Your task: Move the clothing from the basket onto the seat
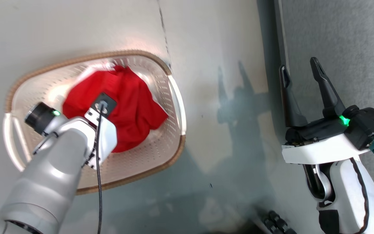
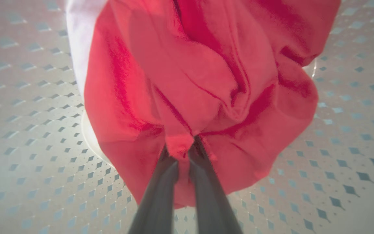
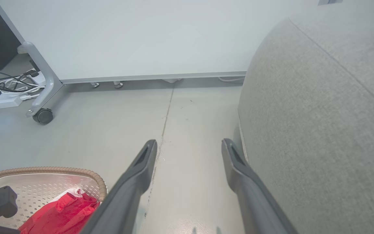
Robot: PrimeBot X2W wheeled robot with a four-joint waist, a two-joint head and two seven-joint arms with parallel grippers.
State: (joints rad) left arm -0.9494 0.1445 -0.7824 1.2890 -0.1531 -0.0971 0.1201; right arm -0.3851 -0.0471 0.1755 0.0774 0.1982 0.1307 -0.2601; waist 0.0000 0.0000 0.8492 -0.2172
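The left claw point(image 2: 181, 148) was down inside the basket point(image 1: 148, 156). Its two dark fingers were pressed together on a fold of the red clothing point(image 1: 128, 104), pinching it near the lower edge of the bundle in the left wrist view. The clothing sat bunched in the basket, red with a white strip along one side, and the basket's perforated bottom showed all around it. In the head view the left arm covered part of the heap. The basket stood on the pale floor point(image 1: 222, 48), left of the grey seat point(image 1: 342, 48) and apart from it. The right claw point(image 1: 299, 70) hung over the floor at the seat's edge, its fingers spread wide and holding nothing. The right wrist view showed those fingers pointing along the floor beside the seat's rounded side. The basket's brown rim and a bit of red clothing were at lower left, with a white board point(image 3: 125, 39) on a wheeled frame beyond and cables point(image 3: 2, 84) lying near its castor point(image 3: 43, 116)
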